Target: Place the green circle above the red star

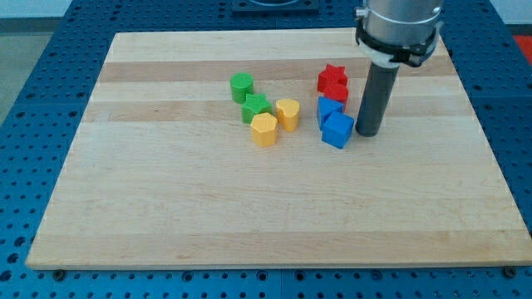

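The green circle (241, 85) stands on the wooden board (166, 208), left of centre near the view's top. The red star (332, 76) is to its right, with another red block (337, 91) touching it just below. My tip (368, 133) rests on the board at the right of the cluster, just right of a blue cube (338, 129) and below-right of the red star. It is far to the right of the green circle.
A green star (257, 105) sits just below the green circle. A yellow hexagon (263, 129) and a yellow heart (288, 113) lie below it. A second blue block (328, 109) sits between the red blocks and the blue cube.
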Controlling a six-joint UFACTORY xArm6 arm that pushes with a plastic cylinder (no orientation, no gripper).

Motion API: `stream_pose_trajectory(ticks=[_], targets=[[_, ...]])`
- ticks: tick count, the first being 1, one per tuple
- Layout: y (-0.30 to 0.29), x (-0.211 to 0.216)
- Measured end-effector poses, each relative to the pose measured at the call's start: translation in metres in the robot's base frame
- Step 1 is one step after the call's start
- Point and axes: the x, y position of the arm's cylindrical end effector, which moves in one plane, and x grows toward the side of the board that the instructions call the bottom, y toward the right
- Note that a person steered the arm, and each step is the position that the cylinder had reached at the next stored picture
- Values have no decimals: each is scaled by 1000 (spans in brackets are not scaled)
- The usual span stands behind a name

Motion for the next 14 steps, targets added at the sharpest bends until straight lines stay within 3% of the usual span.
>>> stream_pose_trajectory(ticks=[2, 6, 7, 10, 11, 14], targets=[[-13, -14], [-146, -31], [-148, -34], [-239, -55], [-234, -73], [-178, -69]])
